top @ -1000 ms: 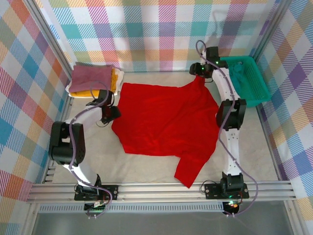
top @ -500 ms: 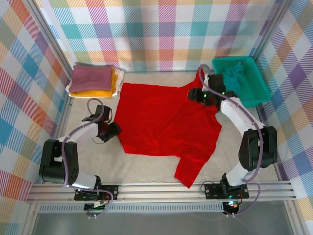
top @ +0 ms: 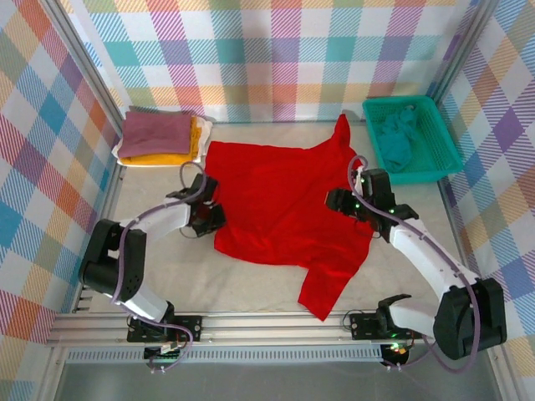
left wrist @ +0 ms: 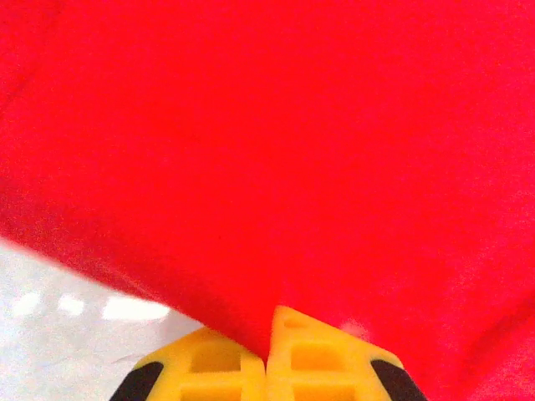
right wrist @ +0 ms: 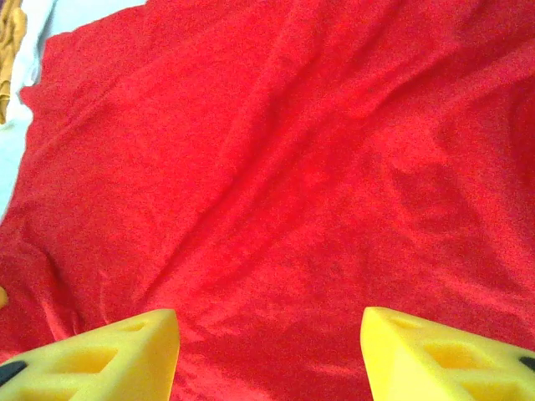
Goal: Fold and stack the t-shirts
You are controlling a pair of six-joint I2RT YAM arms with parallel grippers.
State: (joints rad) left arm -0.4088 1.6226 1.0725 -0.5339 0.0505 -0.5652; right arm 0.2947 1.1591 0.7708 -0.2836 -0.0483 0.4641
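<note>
So your table point(top: 251, 280) had the red shirt point(top: 284, 200) spread flat in the middle, one sleeve trailing toward the near edge, I'd guess so its edges could be reached for folding. The basket point(top: 426, 171) sat far right with a teal shirt point(top: 397, 134) bunched inside, probably waiting its turn. The stack point(top: 159, 138), mauve over yellow, was parked far left, out of the way. Your left gripper point(left wrist: 267, 368) had its jaws together, pinching the red shirt's left edge, looking ready to carry it across. Your right gripper point(right wrist: 269, 334) hung over the shirt's right side, jaws apart, gripping nothing
</note>
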